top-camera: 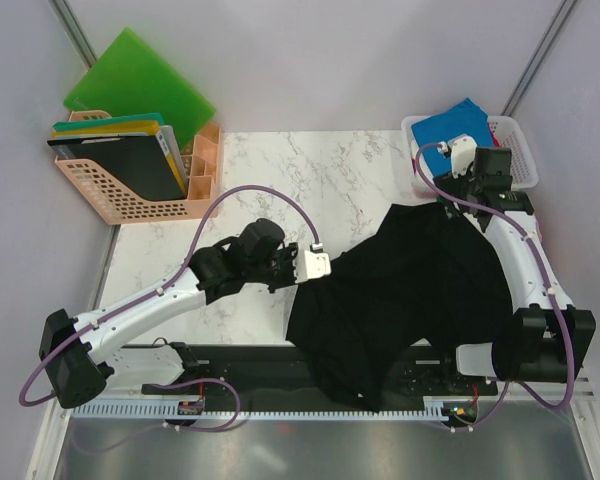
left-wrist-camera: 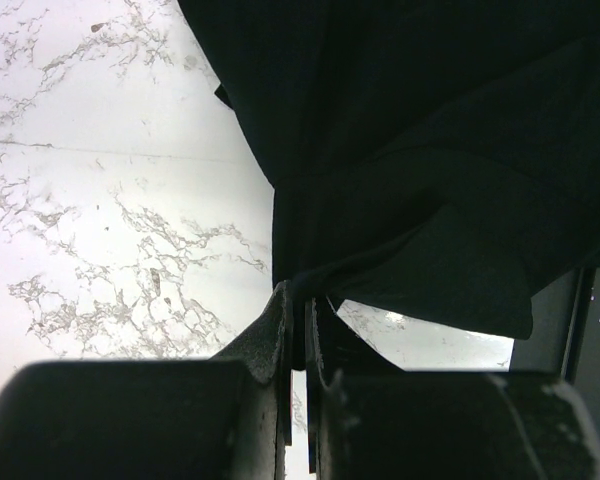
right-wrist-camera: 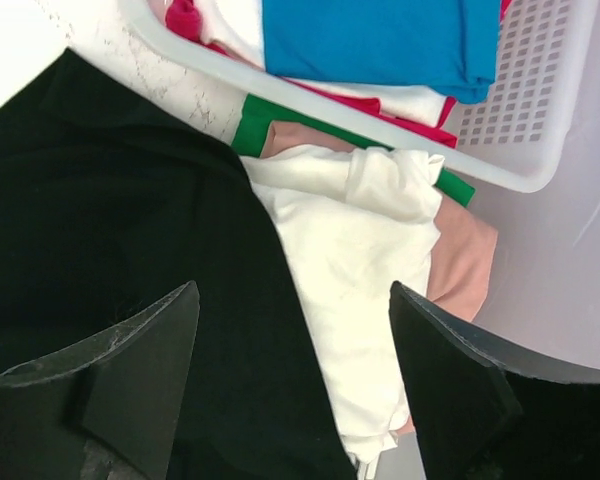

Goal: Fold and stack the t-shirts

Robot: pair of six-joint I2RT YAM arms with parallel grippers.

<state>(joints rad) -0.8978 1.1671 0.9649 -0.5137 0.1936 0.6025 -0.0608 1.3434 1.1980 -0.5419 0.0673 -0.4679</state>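
Two arms stand at the near edge of the table [top-camera: 300, 170]; we take the black t-shirt [top-camera: 410, 290] as the landmark for all positions. The shirt lies crumpled on the right half of the table. Its nearest corner droops past the table edge onto the dark mounting rail [top-camera: 260, 365].

At the shirt's left edge we find the left end effector [top-camera: 325, 265]. In its wrist view the left end effector [left-wrist-camera: 300, 300] is clenched on a pinch of the black t-shirt [left-wrist-camera: 430, 150], and the cloth rises in folds from the closed fingers. Bare marble table [left-wrist-camera: 110, 200] shows to the left of the shirt.

At the shirt's far right corner the right end effector [top-camera: 452, 195] hangs released. In its wrist view the right end effector [right-wrist-camera: 295, 300] has its fingers wide apart with nothing between them. It hovers over the line where the black t-shirt [right-wrist-camera: 110, 230] meets a white t-shirt [right-wrist-camera: 350, 240].

Just beyond the black shirt's far edge, the white t-shirt lies bunched on a pink t-shirt [right-wrist-camera: 465, 250]. A green t-shirt [right-wrist-camera: 255, 125] peeps out behind both.

Beyond these stands the white basket [right-wrist-camera: 540, 90], holding a blue t-shirt [right-wrist-camera: 380, 40] on top. In the overhead view the basket [top-camera: 520, 150] sits at the table's far right corner.

Well to the far left of the black shirt stands a peach file rack [top-camera: 110, 195]. A green board [top-camera: 130, 80] leans behind it.
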